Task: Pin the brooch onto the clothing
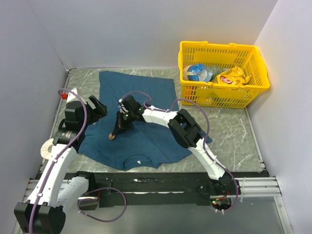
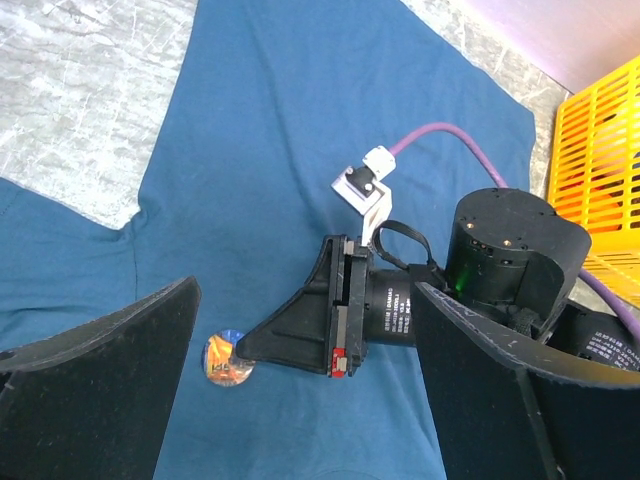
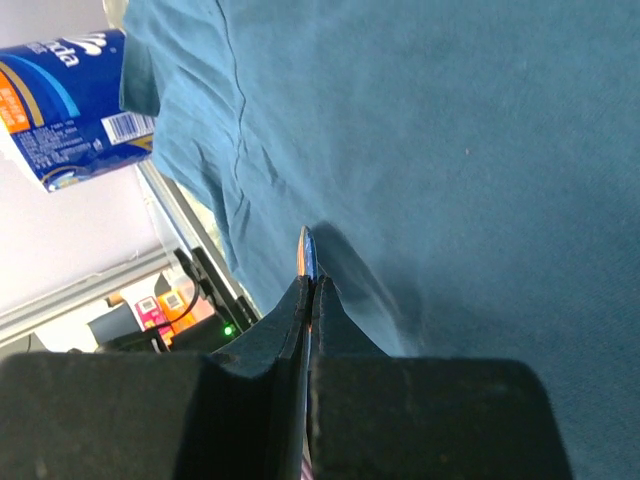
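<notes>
the shirt (image 1: 146, 141) is dark teal blue, with a tiny white label (image 1: 140, 162). the brooch (image 2: 224, 360) is orange and gold with a bit of blue. the basket (image 1: 217, 45) is bright yellow. the table (image 1: 234, 131) is grey with pale marble swirls. the cables (image 2: 440, 130) are purple. the arms (image 1: 209, 163) are white and black.

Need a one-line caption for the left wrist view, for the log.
Right gripper pinching the brooch at its fingertips, over the spread teal T-shirt.

Small orange-gold brooch (image 2: 225, 360) is held in the right gripper's fingertips over the spread dark teal T-shirt (image 2: 280, 150).
</notes>
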`<action>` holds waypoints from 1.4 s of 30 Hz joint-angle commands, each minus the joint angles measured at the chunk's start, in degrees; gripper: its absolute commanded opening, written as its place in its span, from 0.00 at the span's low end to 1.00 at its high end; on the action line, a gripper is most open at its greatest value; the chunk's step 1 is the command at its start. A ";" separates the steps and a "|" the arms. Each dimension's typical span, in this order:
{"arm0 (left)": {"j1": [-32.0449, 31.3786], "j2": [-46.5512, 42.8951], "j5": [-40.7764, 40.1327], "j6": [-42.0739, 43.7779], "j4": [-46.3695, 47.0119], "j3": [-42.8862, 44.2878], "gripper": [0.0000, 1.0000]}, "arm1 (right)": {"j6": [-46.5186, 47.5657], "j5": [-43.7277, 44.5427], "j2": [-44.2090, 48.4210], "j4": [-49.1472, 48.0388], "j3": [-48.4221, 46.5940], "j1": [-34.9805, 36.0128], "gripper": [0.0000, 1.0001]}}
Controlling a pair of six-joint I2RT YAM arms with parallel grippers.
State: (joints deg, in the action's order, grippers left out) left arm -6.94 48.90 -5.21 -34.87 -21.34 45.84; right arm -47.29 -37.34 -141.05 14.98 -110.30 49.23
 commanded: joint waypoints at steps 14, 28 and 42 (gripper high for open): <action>0.35 0.05 3.10 -0.81 2.97 -2.34 0.91 | 4.30 -3.44 1.04 -16.29 9.22 -0.10 0.00; 0.26 5.31 -2.08 -2.92 -0.01 -2.34 0.89 | 9.76 3.07 6.40 -11.03 12.74 -0.98 0.00; 0.35 12.53 -4.10 -5.21 2.45 -4.71 0.86 | 10.46 2.72 10.89 -8.39 15.64 -3.53 0.00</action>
State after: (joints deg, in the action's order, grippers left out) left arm -6.94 60.14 -7.66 -38.79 -20.80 41.85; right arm -38.98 -36.82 -134.21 3.77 -95.11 46.15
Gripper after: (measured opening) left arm 0.864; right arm 0.016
